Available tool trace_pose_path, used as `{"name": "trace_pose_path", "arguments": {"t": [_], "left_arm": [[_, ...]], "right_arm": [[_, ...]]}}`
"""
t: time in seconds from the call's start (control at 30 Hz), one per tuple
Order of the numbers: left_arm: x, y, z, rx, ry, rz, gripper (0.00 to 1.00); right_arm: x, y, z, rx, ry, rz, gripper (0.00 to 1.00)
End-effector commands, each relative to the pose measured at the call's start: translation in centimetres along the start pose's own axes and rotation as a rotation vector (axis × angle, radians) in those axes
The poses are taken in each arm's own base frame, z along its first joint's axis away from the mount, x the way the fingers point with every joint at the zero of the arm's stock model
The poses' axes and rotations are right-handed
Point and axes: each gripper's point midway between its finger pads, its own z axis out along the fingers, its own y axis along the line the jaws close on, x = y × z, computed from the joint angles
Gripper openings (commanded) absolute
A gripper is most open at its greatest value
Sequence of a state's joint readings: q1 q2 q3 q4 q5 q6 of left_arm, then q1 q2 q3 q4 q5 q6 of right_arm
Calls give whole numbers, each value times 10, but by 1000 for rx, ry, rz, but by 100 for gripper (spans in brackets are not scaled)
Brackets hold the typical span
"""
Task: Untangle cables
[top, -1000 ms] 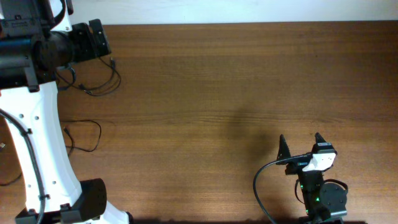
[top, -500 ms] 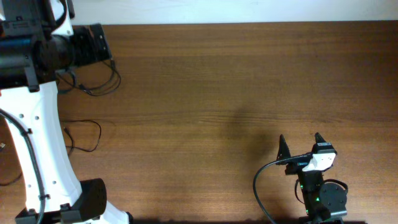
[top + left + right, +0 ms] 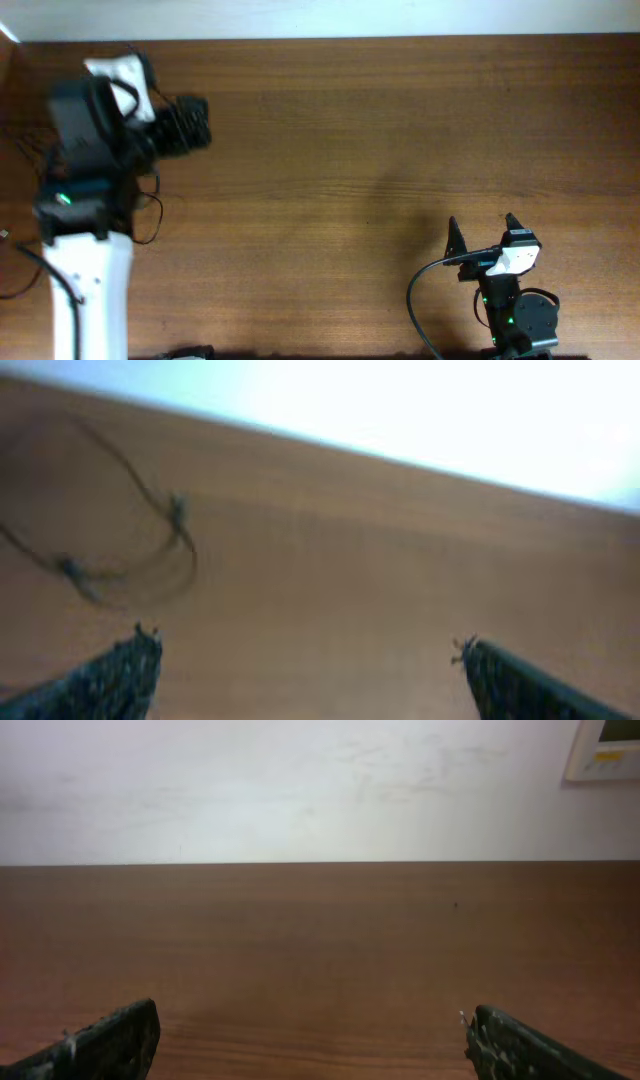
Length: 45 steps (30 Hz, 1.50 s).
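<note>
The cables are thin black cords at the table's left side. In the overhead view one loop shows beside the left arm, while the other is hidden under the arm. The blurred left wrist view shows a loose loop with small plug ends on the wood, ahead and to the left of the fingers. My left gripper is open and empty above the table. My right gripper is open and empty near the front right, far from the cables.
A wooden table runs to a white wall at the back. The right arm's thick black cable curves along the front edge. The left arm's white body covers the front left.
The left arm has swung fast. Its gripper moved right and slightly toward the front, and the arm now covers the upper cable loop. The right arm has not moved.
</note>
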<state>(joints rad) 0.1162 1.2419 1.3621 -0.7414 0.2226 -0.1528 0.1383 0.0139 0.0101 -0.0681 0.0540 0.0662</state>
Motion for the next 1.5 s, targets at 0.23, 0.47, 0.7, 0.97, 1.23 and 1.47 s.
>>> {"name": "trace_pose_path", "arguments": {"t": [0.23,0.47,0.7,0.97,1.23,1.47], "left_arm": [[111,17,14,75,-328,91,99],[171,43,12,-12,-444,92,99],[186,56,4,-72,-514,86,99],[196,59,-9,-95,-523,80,99],[190,56,-15,-87,-561,86,99],[190,56,-15,-87,-561,86,99]], "right_arm": [[2,2,0,-11,3,-7,99],[2,2,0,-11,3,-7,99],[2,2,0,-11,3,-7,99],[2,2,0,-11,3,-7,99],[2,2,0,-11,3,-7,99],[2,2,0,-11,3,-7,99]]}}
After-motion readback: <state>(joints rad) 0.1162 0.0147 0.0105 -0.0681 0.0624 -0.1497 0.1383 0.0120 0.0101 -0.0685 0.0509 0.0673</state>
